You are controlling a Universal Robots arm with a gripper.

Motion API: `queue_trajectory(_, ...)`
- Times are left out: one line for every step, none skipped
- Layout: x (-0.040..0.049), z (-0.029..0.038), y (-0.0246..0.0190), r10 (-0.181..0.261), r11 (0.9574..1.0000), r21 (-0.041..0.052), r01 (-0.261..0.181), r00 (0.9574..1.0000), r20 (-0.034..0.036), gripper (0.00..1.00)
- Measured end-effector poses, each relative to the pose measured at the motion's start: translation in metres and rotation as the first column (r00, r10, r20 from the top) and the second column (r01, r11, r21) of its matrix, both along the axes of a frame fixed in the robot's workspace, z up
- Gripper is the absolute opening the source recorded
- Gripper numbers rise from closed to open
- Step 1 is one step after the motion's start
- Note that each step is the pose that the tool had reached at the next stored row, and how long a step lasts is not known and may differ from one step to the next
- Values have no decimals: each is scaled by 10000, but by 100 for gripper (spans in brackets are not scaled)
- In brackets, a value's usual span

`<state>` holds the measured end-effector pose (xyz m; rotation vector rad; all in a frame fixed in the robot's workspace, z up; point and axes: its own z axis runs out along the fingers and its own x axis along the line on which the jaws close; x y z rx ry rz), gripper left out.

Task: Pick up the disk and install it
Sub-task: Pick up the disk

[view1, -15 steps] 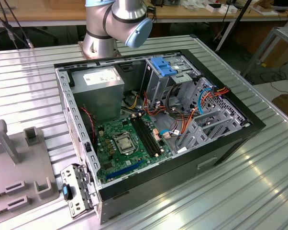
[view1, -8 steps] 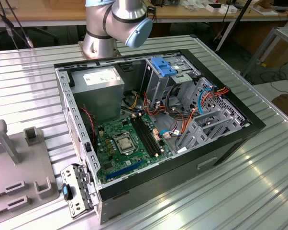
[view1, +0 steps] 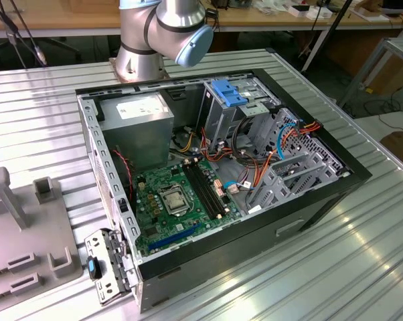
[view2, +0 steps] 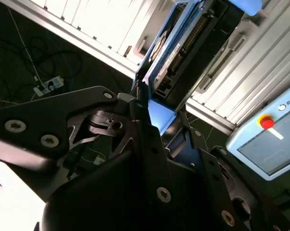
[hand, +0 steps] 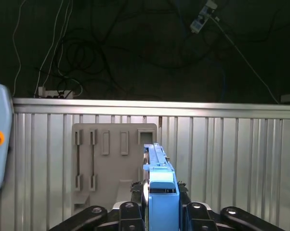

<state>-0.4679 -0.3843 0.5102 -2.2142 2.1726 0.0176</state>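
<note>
My gripper [hand: 162, 211] is shut on the disk [hand: 158, 175]. I see the disk edge-on, a thin grey drive in a bright blue carrier rail, standing up between the black fingers [hand: 133, 214]. In the second wrist view the disk [view2: 179, 45] shows its connector side and pale label, reaching away from the gripper [view2: 152, 113] that clamps its blue end. It hangs in the air above the ribbed metal table [hand: 231, 154], clear of the grey fixture plate [hand: 111, 154].
In the exterior view the open computer case [view1: 322, 194] lies on the table, with a drive cage topped by a fixed blue bracket [view1: 229, 92] at its far side. The grey fixture [view1: 21, 227] sits at that view's left. A teach pendant [view2: 268, 139] lies nearby.
</note>
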Motion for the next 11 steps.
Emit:
queue_trajectory(0,31,0,0,10000,0,0,10000,-1,37)
queue_trajectory(0,59,0,0,10000,0,0,10000,-1,37)
queue_trajectory(0,97,0,0,10000,0,0,10000,-1,37)
queue_trajectory(0,125,0,-1,10000,0,1,10000,-1,37)
queue_trajectory(0,165,0,0,10000,0,0,10000,-1,37)
queue_trajectory(0,193,-1,0,10000,0,0,10000,0,37)
queue_trajectory(0,218,-1,0,10000,0,0,10000,1,37)
queue_trajectory(0,252,-1,0,10000,0,0,10000,4,37)
queue_trajectory(1,278,-1,0,10000,0,0,10000,7,37)
queue_trajectory(1,301,-1,1,10000,0,-1,10000,8,37)
queue_trajectory(1,320,-1,1,10000,-1,-1,10000,8,37)
